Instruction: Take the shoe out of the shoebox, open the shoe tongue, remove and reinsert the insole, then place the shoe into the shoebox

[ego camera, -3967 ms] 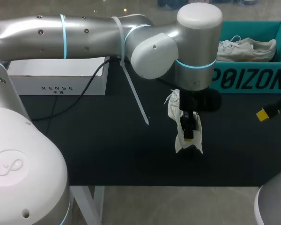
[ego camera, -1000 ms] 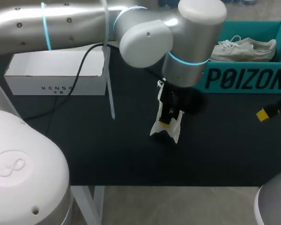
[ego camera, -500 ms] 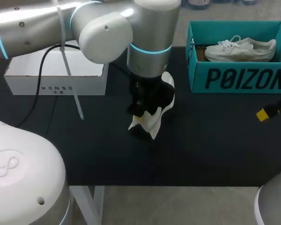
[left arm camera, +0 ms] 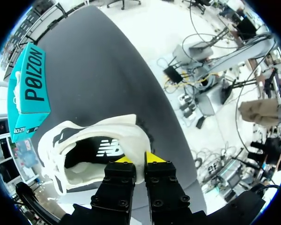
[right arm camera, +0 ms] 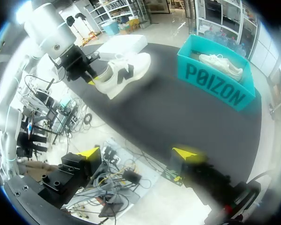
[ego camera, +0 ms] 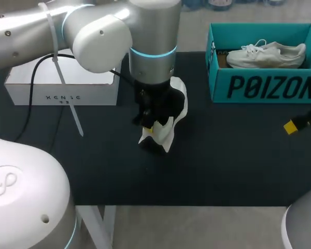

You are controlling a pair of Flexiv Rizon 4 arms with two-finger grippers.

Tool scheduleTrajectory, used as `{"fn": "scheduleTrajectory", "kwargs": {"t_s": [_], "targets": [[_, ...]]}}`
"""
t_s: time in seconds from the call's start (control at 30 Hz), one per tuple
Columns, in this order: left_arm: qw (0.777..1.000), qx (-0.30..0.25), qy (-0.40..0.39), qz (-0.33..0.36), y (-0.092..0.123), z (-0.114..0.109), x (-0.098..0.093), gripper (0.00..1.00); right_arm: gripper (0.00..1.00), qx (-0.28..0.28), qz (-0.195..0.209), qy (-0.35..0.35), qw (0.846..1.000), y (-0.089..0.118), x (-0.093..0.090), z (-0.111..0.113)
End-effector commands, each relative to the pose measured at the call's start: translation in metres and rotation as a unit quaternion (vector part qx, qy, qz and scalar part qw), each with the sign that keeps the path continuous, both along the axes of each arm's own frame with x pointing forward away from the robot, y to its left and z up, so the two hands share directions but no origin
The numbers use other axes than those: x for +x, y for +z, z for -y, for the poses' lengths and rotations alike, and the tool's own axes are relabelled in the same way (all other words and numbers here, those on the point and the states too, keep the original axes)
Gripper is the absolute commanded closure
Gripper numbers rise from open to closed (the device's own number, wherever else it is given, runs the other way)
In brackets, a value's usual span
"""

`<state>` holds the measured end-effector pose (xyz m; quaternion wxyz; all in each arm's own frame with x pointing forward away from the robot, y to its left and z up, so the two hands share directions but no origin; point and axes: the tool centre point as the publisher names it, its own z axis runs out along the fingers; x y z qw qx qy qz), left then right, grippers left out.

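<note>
The right hand [right arm camera: 138, 153] sits at the near right edge of the table [ego camera: 223, 166], its fingers spread wide and holding nothing. Nearer the middle, the left hand [left arm camera: 139, 159] grips the collar of the shoe [ego camera: 163, 137], toe pointing to the back, and has carried it leftward, well apart from the teal shoebox [ego camera: 264, 88] at the back. The take-out step looks done, and opening the tongue likely comes next.

- There were two shoes: one shoe [ego camera: 165, 136] outside the boxes, one [ego camera: 267, 54] inside a box.
- There were two boxes: a teal shoebox [ego camera: 264, 89] and a white box [ego camera: 62, 85].
- There were two end effectors: left end effector [left arm camera: 139, 159], right end effector [right arm camera: 138, 153].
- There was one tabletop [ego camera: 238, 155].
</note>
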<state>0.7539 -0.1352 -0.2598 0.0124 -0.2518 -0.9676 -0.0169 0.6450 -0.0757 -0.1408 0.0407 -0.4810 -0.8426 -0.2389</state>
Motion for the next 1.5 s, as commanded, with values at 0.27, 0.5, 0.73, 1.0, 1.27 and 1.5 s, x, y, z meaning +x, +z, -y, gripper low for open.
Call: {"fn": "scheduleTrajectory", "kwargs": {"t_s": [0.27, 0.5, 0.73, 1.0, 1.27, 1.5], "targets": [[1.000, -0.002, -0.001, 0.003, 0.001, -0.002, -0.001, 1.00, 0.00, -0.001, -0.003, 0.000, 1.000, 0.000, 0.003, -0.001], [0.997, 0.042, -0.043, 0.045, 0.025, -0.034, 0.022, 1.00, 0.00, -0.001, -0.003, 0.000, 1.000, 0.000, 0.003, -0.001], [0.990, 0.060, -0.113, 0.062, 0.051, -0.092, 0.063, 1.00, 0.00, -0.001, -0.003, 0.000, 1.000, 0.000, 0.003, -0.001], [0.971, 0.086, -0.201, 0.100, 0.071, -0.172, 0.105, 1.00, 0.00, -0.001, -0.003, 0.000, 1.000, 0.000, 0.003, -0.001], [0.945, 0.058, -0.288, 0.142, 0.082, -0.247, 0.136, 1.00, 0.00, -0.001, -0.003, 0.000, 1.000, 0.000, 0.003, -0.001], [0.934, 0.043, -0.327, 0.139, 0.084, -0.301, 0.162, 1.00, 0.00, -0.001, -0.003, 0.000, 1.000, 0.000, 0.003, -0.001]]}}
